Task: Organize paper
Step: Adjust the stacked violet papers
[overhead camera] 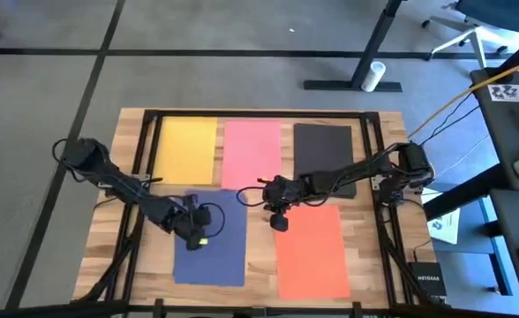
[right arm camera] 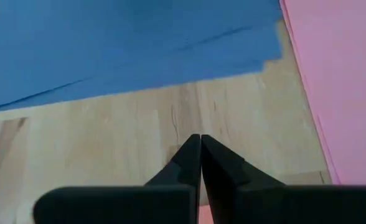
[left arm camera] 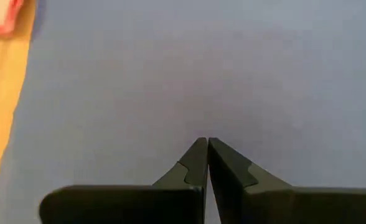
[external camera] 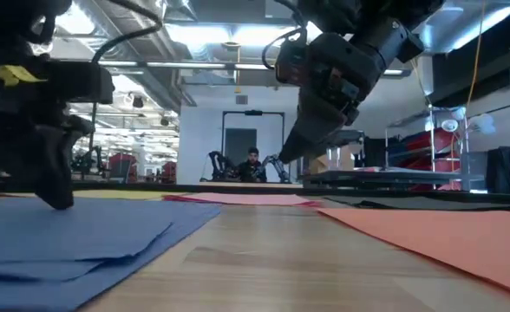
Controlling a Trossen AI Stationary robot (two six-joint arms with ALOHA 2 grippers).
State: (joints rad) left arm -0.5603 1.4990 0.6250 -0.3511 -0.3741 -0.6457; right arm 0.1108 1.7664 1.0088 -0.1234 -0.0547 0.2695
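while five coloured sheets lie spread on the wooden table, nothing looks gathered into one stack yet, so the organizing seems early or mid-way at best. back row in the high view: yellow sheet, pink sheet, black sheet, side by side and roughly squared to each other. front row: navy blue sheets on the left arm's side, orange sheet on the right arm's side, bare wood between them. the navy is more than one sheet — the right wrist view shows offset edges fanned out, and the low view shows layered edges too, so that pile is not squared. left gripper sits low over the navy paper near its left edge; its wrist view shows the two fingers closed together with tips at the blue surface, nothing visibly pinched between them, contact with the sheet likely but cannot be confirmed. right gripper hangs over the wood strip between navy and orange, just by the orange sheet's top corner, jaws together, holding nothing; the low view shows it raised off the table. judgement: done — sheets laid flat and separated by colour; left — squaring the fanned navy sheets and possibly stacking or aligning the front two with the back row.
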